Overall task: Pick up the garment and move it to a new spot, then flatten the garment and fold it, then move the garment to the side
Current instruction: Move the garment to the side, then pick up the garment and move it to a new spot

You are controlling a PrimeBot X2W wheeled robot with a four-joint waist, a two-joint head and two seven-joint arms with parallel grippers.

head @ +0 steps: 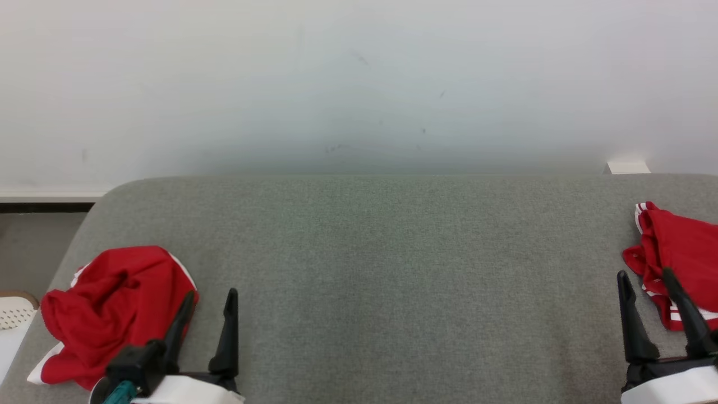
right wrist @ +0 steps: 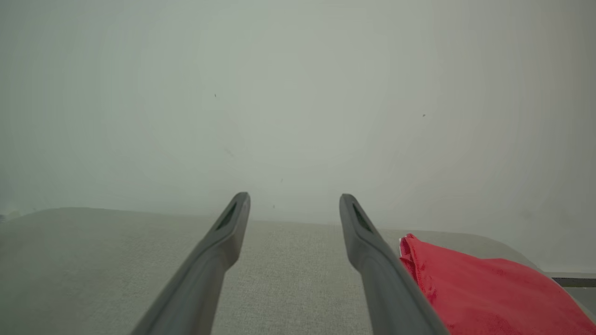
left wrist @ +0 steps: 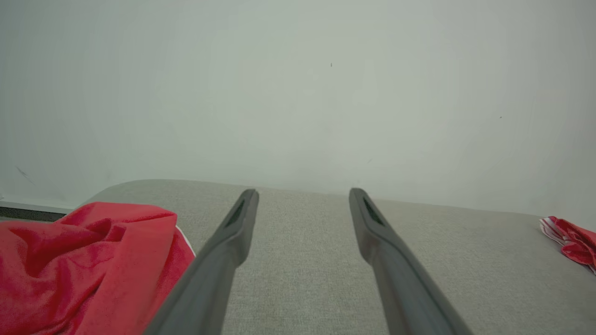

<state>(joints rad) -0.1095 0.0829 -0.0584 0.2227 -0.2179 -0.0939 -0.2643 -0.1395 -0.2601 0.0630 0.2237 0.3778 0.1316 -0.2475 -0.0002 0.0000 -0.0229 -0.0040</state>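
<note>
**Grey Cushion, 2 Red Garments, Both Grippers Spread Wide**

Grey woven upholstery (head: 392,252) runs up to a pale, lightly scuffed wall (head: 336,84), with 2 crumpled red pieces of clothing lying well apart at opposite ends. The left garment (head: 112,303), red with white trim, sits bunched near the cushion's rounded left corner. The right garment (head: 681,247), also red with white stripes at its hem, lies at the right edge of the head view.

The left gripper (head: 211,294) hovers low over the cushion, its 2 dark fingers apart and holding nothing; its outer finger crosses the left garment's edge in the head view, though contact cannot be judged. The right gripper (head: 644,275) is likewise spread and empty, with its outer finger just beside the right garment.

A white perforated object (head: 14,314) shows past the cushion's left side, and a small white block (head: 628,167) rests at the far edge.
</note>
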